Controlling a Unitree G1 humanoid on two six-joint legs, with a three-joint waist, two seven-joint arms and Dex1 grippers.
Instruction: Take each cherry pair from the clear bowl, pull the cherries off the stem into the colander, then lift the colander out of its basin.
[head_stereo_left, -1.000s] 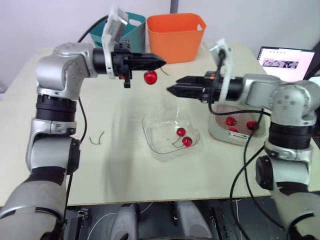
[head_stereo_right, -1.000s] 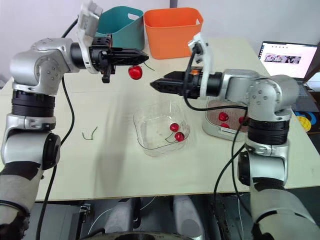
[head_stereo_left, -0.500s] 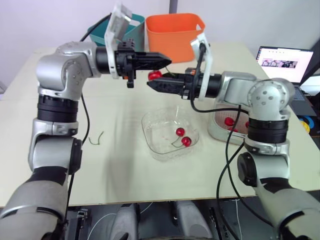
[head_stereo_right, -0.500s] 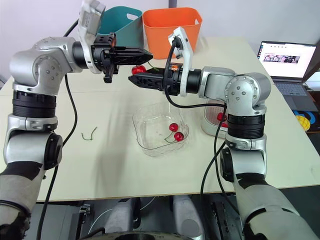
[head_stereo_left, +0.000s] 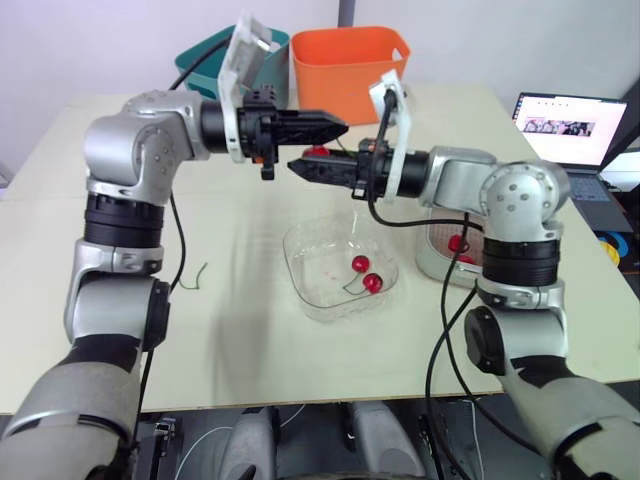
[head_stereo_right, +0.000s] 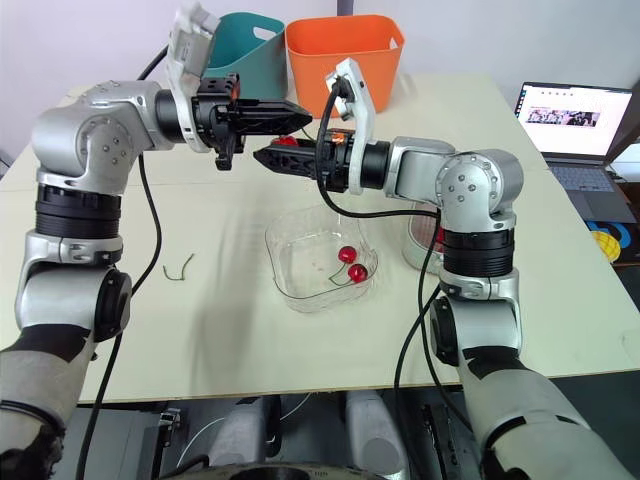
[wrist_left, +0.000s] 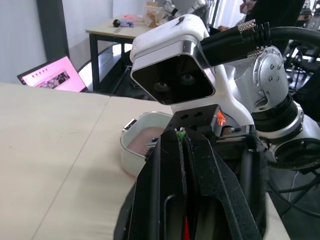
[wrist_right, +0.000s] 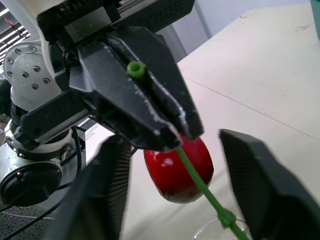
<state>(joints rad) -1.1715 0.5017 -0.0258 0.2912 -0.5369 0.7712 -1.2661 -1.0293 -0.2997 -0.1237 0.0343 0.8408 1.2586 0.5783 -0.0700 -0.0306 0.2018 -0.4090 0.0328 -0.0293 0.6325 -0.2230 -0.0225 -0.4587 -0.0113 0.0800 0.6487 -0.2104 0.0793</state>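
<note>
The left tool (head_stereo_left: 337, 127) is held above the beige bench (head_stereo_left: 250, 340), behind the square clear plastic bowl (head_stereo_left: 297, 262). Its two black fingers are pressed together on the thin green stem (wrist_right: 135, 68), whose end is seen between them. The round red cherry (wrist_right: 176, 170) hangs from this stem just under the fingers. The right tool (head_stereo_left: 300, 166) is placed opposite, tip near tip. Its fingers (wrist_right: 252, 185) are spread, one at each side of the cherry, and whether they touch it cannot be told. One stemmed pair of red cherries (head_stereo_left: 361, 264) lies in the bowl. More loose cherries (head_stereo_left: 458, 243) are seen in the pale pink colander (wrist_left: 150, 142). The colander sits in the white rounded basin (wrist_left: 129, 152), to the right of the bowl.
</note>
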